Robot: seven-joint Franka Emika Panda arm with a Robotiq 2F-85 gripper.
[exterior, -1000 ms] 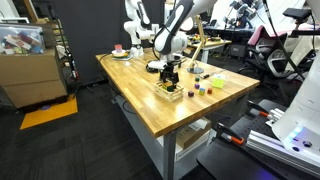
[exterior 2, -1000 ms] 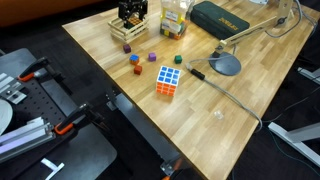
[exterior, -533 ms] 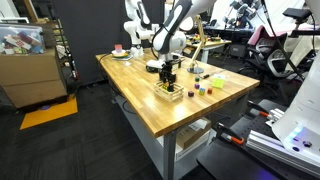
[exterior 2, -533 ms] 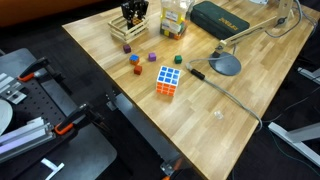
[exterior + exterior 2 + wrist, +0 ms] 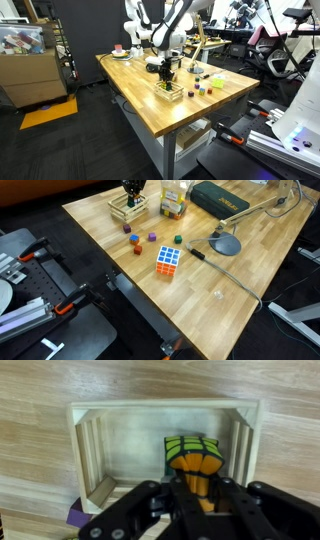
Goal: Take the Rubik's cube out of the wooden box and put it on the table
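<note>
Table (image 5: 150, 95): gripper (image 5: 198, 488) closing on Rubik's cube (image 5: 195, 455) inside wooden box (image 5: 92, 435).

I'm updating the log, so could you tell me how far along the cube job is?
Done: nothing finished yet. In hand: the gripper hangs over the wooden box, its fingers closing on the Rubik's cube, which sits within its walls. Left: lift it out and set it on the table.

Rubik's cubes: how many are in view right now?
2. The small cube sits at the tool, over the wooden box; a larger cube rests on the table. Others could hide behind clutter.
</note>
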